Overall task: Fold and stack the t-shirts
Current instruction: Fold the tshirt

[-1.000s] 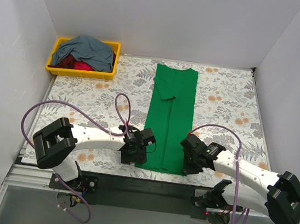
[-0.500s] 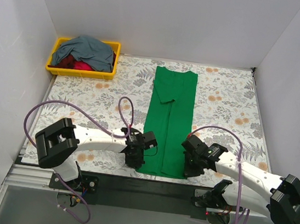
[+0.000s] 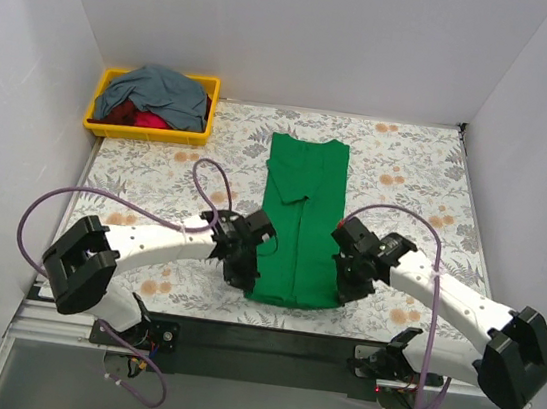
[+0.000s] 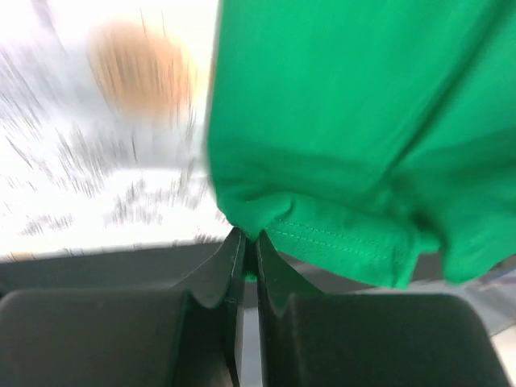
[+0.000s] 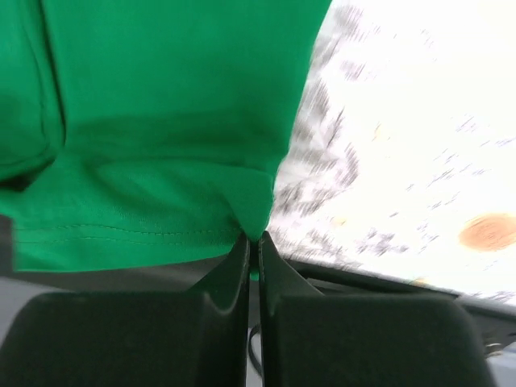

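The bright green t-shirt (image 3: 301, 218) lies folded into a long strip down the middle of the floral table, its near hem lifted. My left gripper (image 3: 244, 273) is shut on the hem's left corner; in the left wrist view the green t-shirt (image 4: 355, 137) is pinched between the closed fingertips of the left gripper (image 4: 248, 242). My right gripper (image 3: 347, 281) is shut on the right corner, and the right wrist view shows the same green t-shirt (image 5: 161, 129) nipped in the right gripper (image 5: 254, 240). The slate grey-blue t-shirt (image 3: 157, 90) and the red t-shirt (image 3: 146, 120) sit crumpled at the back left.
A yellow bin (image 3: 193, 138) at the back left corner holds the two crumpled shirts. White walls close in the table on three sides. The table's dark near edge (image 3: 269, 315) runs just in front of both grippers, with cables looping over each arm.
The left gripper has closed on the hem's left corner. Both grippers have risen and moved away from the near edge, dragging the shirt's hem up and the whole strip slightly left.
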Controlling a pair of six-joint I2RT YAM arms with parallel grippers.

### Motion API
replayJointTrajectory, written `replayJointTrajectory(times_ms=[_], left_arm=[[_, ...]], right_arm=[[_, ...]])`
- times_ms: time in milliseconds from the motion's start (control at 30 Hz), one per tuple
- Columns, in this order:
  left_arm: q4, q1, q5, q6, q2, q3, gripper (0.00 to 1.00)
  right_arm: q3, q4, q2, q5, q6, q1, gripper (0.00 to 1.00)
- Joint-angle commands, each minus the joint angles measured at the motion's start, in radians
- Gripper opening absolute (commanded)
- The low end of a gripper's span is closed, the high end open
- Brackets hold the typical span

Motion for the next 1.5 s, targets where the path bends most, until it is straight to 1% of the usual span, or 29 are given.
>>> replayJointTrajectory(times_ms=[0, 33, 100, 133, 167, 233, 267, 367, 433, 500, 800, 1033, 1467], left_arm=[[0.026, 0.127, -0.058, 0.14, -0.004, 0.125, 0.0], [0.037, 0.17, -0.066, 0.159, 0.011, 0.148, 0.0], [0.054, 0.199, -0.095, 0.198, 0.069, 0.196, 0.0], [0.054, 0.221, -0.116, 0.235, 0.091, 0.246, 0.0], [0.045, 0.23, -0.138, 0.254, 0.141, 0.275, 0.0], [0.054, 0.244, -0.21, 0.303, 0.18, 0.328, 0.0], [0.068, 0.25, -0.228, 0.314, 0.216, 0.337, 0.0], [0.092, 0.276, -0.261, 0.36, 0.256, 0.369, 0.0], [0.117, 0.284, -0.311, 0.373, 0.275, 0.383, 0.0], [0.147, 0.294, -0.333, 0.39, 0.281, 0.388, 0.0], [0.259, 0.307, -0.347, 0.436, 0.315, 0.412, 0.0], [0.301, 0.311, -0.365, 0.446, 0.376, 0.426, 0.0], [0.427, 0.33, -0.42, 0.427, 0.399, 0.365, 0.0]], right_arm=[[0.134, -0.018, 0.087, 0.134, -0.165, -0.083, 0.01], [0.191, -0.012, 0.108, 0.145, -0.186, -0.127, 0.01], [0.242, 0.027, 0.157, 0.15, -0.24, -0.169, 0.01], [0.265, 0.04, 0.174, 0.153, -0.289, -0.203, 0.01], [0.315, 0.064, 0.203, 0.163, -0.308, -0.215, 0.01], [0.357, 0.09, 0.246, 0.185, -0.367, -0.237, 0.01], [0.395, 0.122, 0.26, 0.186, -0.381, -0.241, 0.01], [0.45, 0.155, 0.314, 0.179, -0.424, -0.266, 0.01], [0.47, 0.179, 0.343, 0.177, -0.447, -0.281, 0.01], [0.484, 0.201, 0.355, 0.179, -0.458, -0.29, 0.01], [0.477, 0.296, 0.387, 0.157, -0.484, -0.336, 0.01], [0.443, 0.364, 0.421, 0.169, -0.493, -0.356, 0.01], [0.352, 0.529, 0.502, 0.199, -0.515, -0.379, 0.01]])
